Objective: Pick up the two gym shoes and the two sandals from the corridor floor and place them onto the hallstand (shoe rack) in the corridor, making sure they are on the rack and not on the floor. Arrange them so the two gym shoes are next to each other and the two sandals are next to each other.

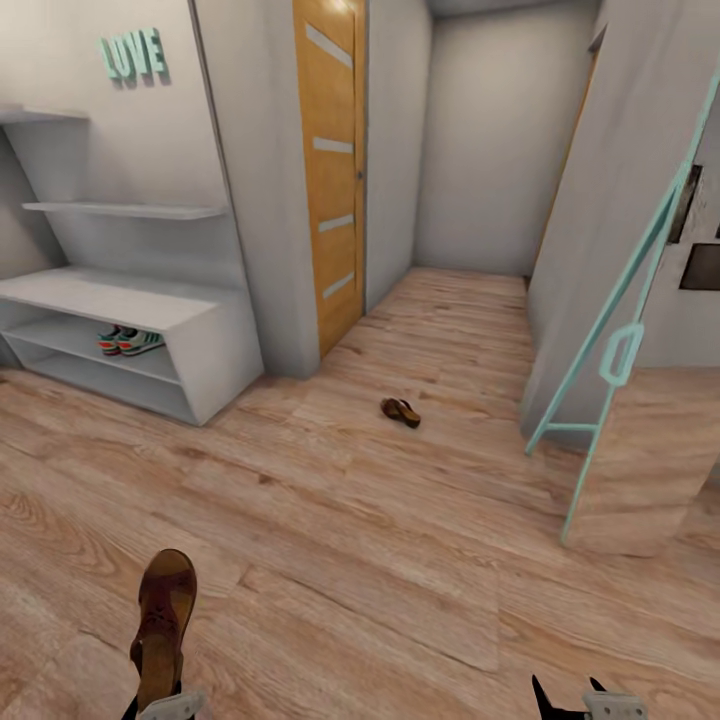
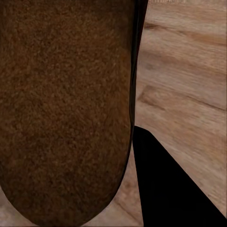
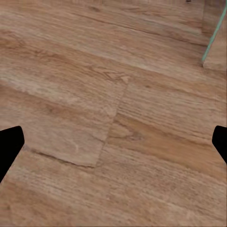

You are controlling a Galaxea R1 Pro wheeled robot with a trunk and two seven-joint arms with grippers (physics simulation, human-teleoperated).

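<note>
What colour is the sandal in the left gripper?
Brown, seen best in the head view: sandal in the left gripper.

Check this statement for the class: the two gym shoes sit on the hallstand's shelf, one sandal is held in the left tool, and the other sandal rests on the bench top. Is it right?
One part is wrong. The other sandal lies on the corridor floor near the wooden door, as the head view shows. The gym shoes are on the hallstand shelf, and the left tool holds a sandal.

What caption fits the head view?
Left tool carrying one brown leather sandal; another brown sandal on the wood-plank floor.
</note>
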